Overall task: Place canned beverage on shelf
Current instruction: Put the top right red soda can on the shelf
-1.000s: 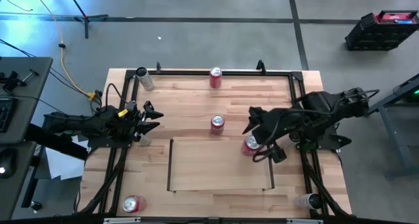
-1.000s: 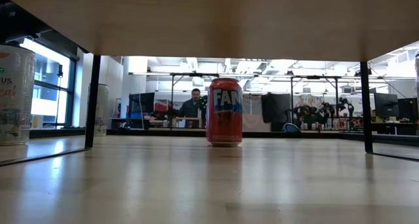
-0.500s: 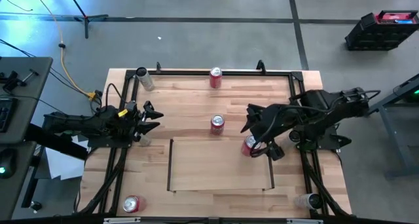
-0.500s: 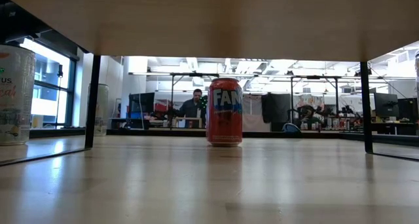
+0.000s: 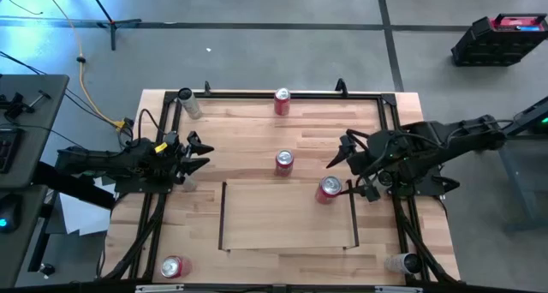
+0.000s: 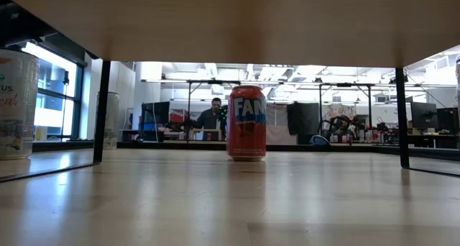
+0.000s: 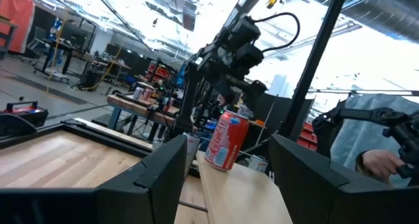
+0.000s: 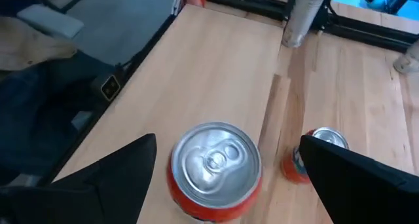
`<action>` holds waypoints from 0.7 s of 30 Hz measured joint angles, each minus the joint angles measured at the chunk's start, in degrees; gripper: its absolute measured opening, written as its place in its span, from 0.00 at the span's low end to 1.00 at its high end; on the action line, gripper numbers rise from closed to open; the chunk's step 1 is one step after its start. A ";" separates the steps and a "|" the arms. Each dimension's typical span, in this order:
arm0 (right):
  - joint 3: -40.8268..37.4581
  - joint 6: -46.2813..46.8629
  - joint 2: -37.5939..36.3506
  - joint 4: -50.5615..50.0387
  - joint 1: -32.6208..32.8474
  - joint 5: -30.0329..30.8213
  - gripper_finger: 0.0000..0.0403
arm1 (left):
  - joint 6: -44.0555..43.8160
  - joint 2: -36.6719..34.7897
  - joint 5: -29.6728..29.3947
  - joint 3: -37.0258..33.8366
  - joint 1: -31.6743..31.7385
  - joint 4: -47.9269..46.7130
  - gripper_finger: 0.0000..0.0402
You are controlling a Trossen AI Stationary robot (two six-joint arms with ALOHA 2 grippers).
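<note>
Standing free now on the shelf (image 5: 282, 220) near its right rail, right of frame centre: red can (image 5: 329, 190). Right gripper (image 5: 353, 167) pulled back toward the right edge since a second ago, fingers apart, off the can. Left gripper (image 5: 199, 153) parked at left, fingers apart.

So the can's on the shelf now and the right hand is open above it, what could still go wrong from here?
The red can stands near the shelf's right rail, so a nudge might tip it off that edge. The right hand is open but close beside the can; pulling away low could clip it. The left hand waits at the table's left side, clear of this.
</note>
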 joint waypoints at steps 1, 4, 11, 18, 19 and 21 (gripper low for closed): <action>-1.33 -0.04 -0.73 1.52 -0.72 -1.26 0.90 | 0.00 -0.01 -0.05 0.00 -0.01 0.00 0.52; -4.67 -0.29 -1.81 4.03 -2.77 -4.58 0.90 | 0.01 -0.01 -1.02 0.00 0.00 0.00 0.52; -9.36 -1.01 -2.28 9.02 -4.29 -9.54 0.90 | 0.29 -0.02 -1.51 0.00 0.00 0.00 0.52; -10.63 -1.67 -1.91 11.44 -4.27 -12.13 0.90 | 0.48 -0.02 -1.52 0.00 0.00 -0.20 0.52; -10.63 -1.70 -1.82 11.41 -4.27 -12.20 0.90 | 0.50 -0.02 -1.51 0.00 0.00 -0.22 0.52; -10.63 -1.81 -1.50 11.36 -4.27 -12.27 0.90 | 0.52 -0.02 -1.51 0.00 0.00 -0.24 0.52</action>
